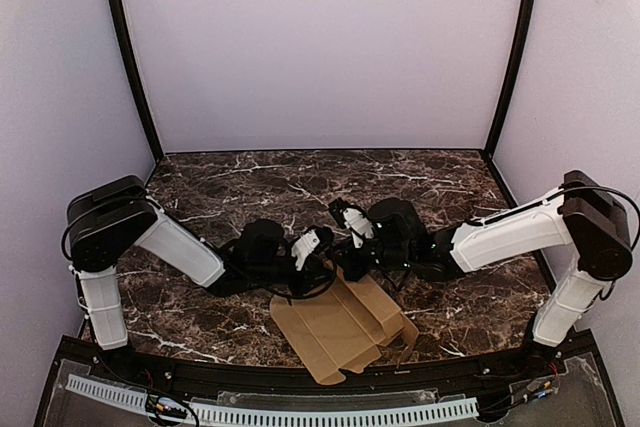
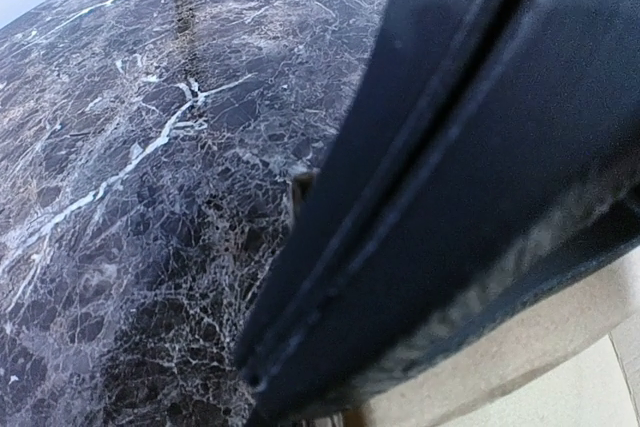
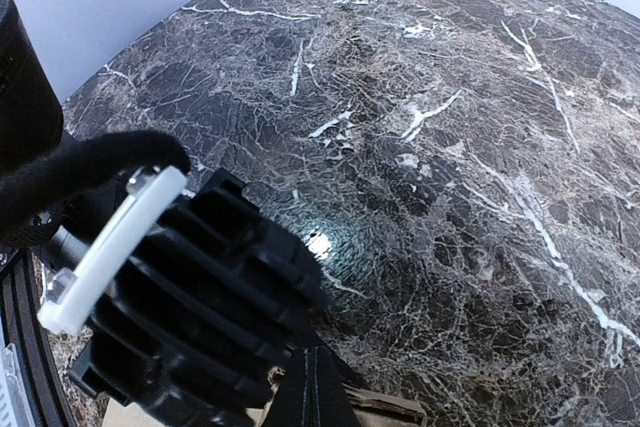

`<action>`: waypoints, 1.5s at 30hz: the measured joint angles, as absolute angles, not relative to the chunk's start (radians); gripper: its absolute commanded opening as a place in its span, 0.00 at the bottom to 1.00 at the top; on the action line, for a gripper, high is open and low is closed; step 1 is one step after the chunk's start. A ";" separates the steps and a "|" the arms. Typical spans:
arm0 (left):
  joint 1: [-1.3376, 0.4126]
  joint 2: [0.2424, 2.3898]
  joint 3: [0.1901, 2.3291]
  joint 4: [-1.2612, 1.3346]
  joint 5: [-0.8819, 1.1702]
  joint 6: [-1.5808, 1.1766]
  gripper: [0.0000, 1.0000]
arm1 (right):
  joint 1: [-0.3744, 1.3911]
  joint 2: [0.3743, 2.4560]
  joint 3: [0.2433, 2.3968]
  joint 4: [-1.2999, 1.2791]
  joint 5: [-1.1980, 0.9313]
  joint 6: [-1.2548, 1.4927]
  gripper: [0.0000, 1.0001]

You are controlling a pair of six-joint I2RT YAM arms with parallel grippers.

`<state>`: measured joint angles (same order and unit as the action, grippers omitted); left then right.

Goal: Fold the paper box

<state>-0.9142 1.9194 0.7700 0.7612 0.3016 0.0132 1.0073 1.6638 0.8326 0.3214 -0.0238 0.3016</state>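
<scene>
The paper box [image 1: 340, 327] is a flat brown cardboard cut-out with creases and flaps, lying near the table's front edge. Both grippers meet over its far edge. My left gripper [image 1: 322, 265] comes in from the left. In its wrist view one dark finger [image 2: 450, 197] fills the right half of the frame, a strip of cardboard [image 2: 560, 367] lies below it, and the jaw gap is hidden. My right gripper [image 1: 348, 259] comes in from the right. Its fingers [image 3: 325, 397] are pressed together just above a cardboard edge [image 3: 395, 409]. I cannot tell if they pinch it.
The dark marble table [image 1: 300, 187] stretches away behind the box. Lilac walls with two black corner posts [image 1: 130, 57] enclose it. In the right wrist view, the left gripper's ribbed black body [image 3: 190, 317] stands close on the left. A black rail [image 1: 300, 387] borders the near edge.
</scene>
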 measured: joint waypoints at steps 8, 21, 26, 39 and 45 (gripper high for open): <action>-0.921 1.927 0.770 0.770 0.287 -0.006 0.16 | 1.019 1.665 0.832 0.325 -0.009 0.310 0.00; -0.936 1.966 0.787 0.834 0.251 -0.039 0.03 | 1.024 1.665 0.827 0.336 0.001 0.334 0.00; -0.939 1.980 0.797 0.849 0.245 -0.047 0.00 | 1.024 1.664 0.822 0.346 0.001 0.346 0.00; -0.947 1.986 0.799 0.859 0.207 -0.036 0.00 | 1.029 1.582 0.804 0.287 0.020 0.369 0.21; -0.947 1.983 0.799 0.856 0.200 -0.022 0.00 | 1.028 1.475 0.792 0.229 0.046 0.391 0.46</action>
